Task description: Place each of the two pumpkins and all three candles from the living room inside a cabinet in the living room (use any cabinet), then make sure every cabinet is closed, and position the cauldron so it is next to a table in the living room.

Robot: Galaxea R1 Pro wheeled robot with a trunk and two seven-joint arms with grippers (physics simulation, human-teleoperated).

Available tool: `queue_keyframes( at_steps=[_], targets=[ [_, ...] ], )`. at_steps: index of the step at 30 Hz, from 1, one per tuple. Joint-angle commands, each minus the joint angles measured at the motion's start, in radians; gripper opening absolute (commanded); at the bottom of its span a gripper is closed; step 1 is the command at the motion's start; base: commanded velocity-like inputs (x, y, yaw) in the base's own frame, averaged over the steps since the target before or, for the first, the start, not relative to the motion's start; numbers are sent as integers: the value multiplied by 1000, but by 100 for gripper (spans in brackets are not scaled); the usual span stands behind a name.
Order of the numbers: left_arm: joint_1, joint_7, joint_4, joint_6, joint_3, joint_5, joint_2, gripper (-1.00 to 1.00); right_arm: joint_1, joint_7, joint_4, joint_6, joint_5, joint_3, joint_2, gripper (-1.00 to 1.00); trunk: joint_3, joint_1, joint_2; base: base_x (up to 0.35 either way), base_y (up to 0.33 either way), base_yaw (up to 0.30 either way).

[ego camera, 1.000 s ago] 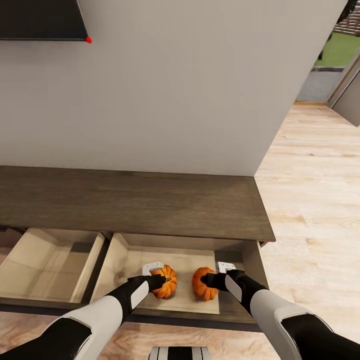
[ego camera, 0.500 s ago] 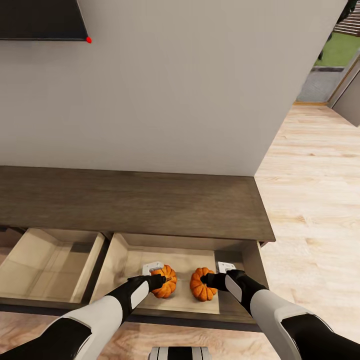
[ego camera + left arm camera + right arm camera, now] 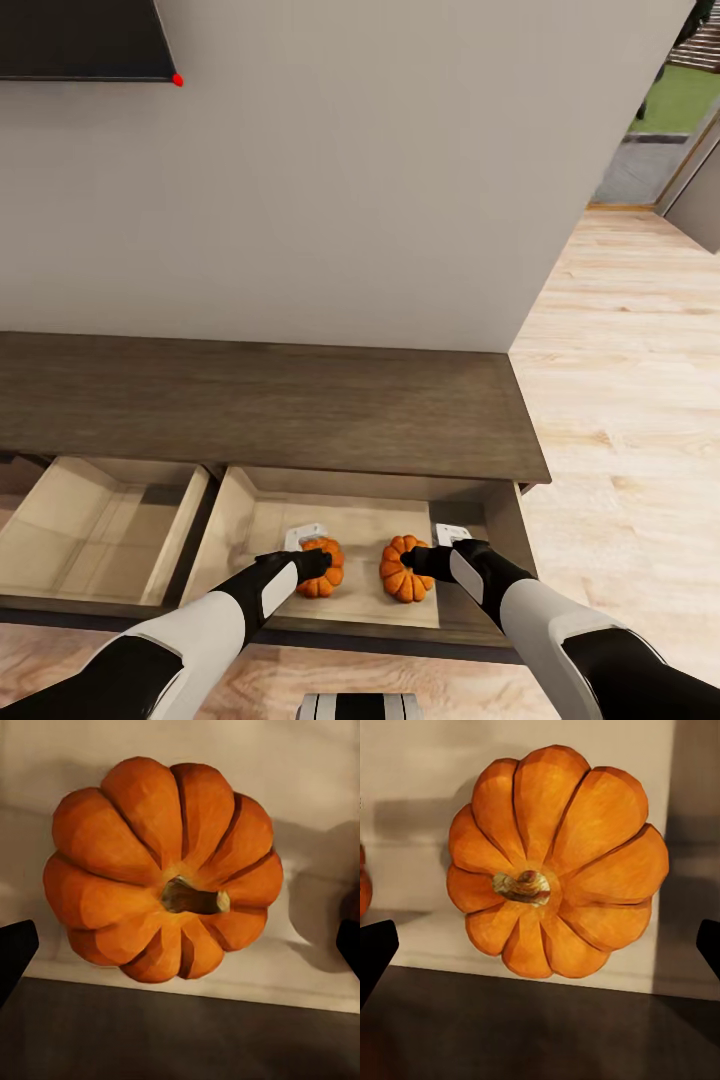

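Note:
Two orange ribbed pumpkins lie on the pale floor of the cabinet's (image 3: 270,405) open right-hand drawer (image 3: 366,524). The left pumpkin (image 3: 326,582) (image 3: 161,870) rests just beyond my left gripper (image 3: 318,563), which is open, its dark fingertips (image 3: 13,954) standing wide apart on either side of the pumpkin without touching it. The right pumpkin (image 3: 401,572) (image 3: 559,862) sits beside my right gripper (image 3: 418,560), also open, its fingertips (image 3: 373,949) well clear of the pumpkin. The candles, cauldron and table are out of view.
A second drawer (image 3: 90,530) stands open to the left, with nothing in it. White parts of my two grippers show in the right drawer. A dark TV (image 3: 80,40) hangs on the wall above. Wooden floor (image 3: 630,400) runs off to the right.
First the right pumpkin, then the left one, dropped out of the grippers onto the drawer floor. Both arms have stayed where they were.

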State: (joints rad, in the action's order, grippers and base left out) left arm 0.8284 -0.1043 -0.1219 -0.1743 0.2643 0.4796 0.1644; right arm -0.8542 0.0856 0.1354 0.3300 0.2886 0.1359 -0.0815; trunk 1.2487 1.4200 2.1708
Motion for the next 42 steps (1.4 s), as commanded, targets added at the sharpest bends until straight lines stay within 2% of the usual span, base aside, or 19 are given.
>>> queue_keyframes(
  at_steps=[1,17,42],
  targets=[
    [0,-6,-2,-5,9,10,0,100,0,0,1,4,7,8,1,100,1,0,0,0,0,0],
    [0,-6,-2,-7,9,10,0,100,0,0,1,4,7,8,1,100,0,0,0,0,0,0],
    [0,-6,-2,-7,9,10,0,100,0,0,1,4,7,8,1,100,-27,0,0,0,0,0]
  ],
)
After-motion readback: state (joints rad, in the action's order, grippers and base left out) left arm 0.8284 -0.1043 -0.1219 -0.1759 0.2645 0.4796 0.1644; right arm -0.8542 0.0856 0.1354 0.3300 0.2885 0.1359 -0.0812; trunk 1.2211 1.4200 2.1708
